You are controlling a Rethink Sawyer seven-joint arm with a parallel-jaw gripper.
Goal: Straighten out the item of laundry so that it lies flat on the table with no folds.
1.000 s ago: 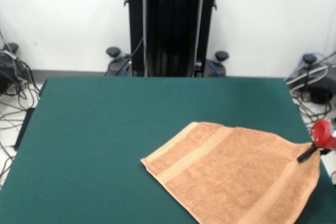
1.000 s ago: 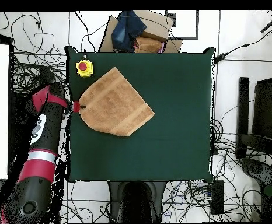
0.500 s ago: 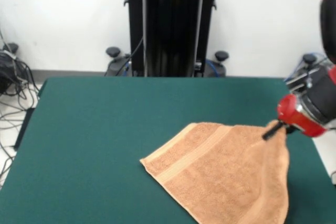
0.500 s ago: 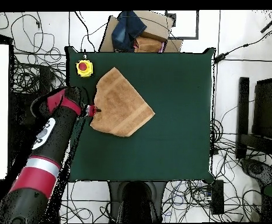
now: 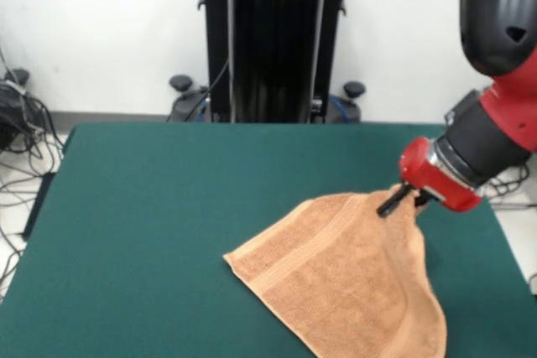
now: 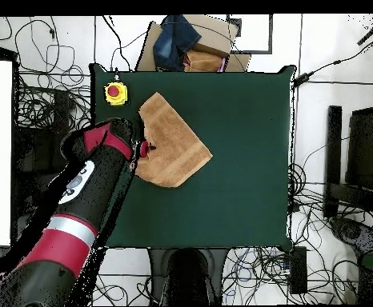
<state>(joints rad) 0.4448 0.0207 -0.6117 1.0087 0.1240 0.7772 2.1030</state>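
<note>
The orange-tan towel (image 5: pixel 336 282) lies on the green table (image 5: pixel 168 207) at the front right, with one corner lifted into a peak. My gripper (image 5: pixel 393 201) is shut on that corner and holds it above the table. The cloth hangs down from the gripper in a fold. In the overhead view the towel (image 6: pixel 174 144) lies at the table's (image 6: pixel 238 160) upper left, with the gripper (image 6: pixel 147 148) at its left edge and the red arm coming up from the lower left.
A yellow box with a red button (image 6: pixel 115 93) stands at the table's corner in the overhead view. A black pedestal (image 5: pixel 273 39) stands behind the far edge. Cables lie on the floor around the table.
My gripper has lifted the towel's corner and carried it inward over the table, to the left in the front view. The towel's right side has risen and folded over.
</note>
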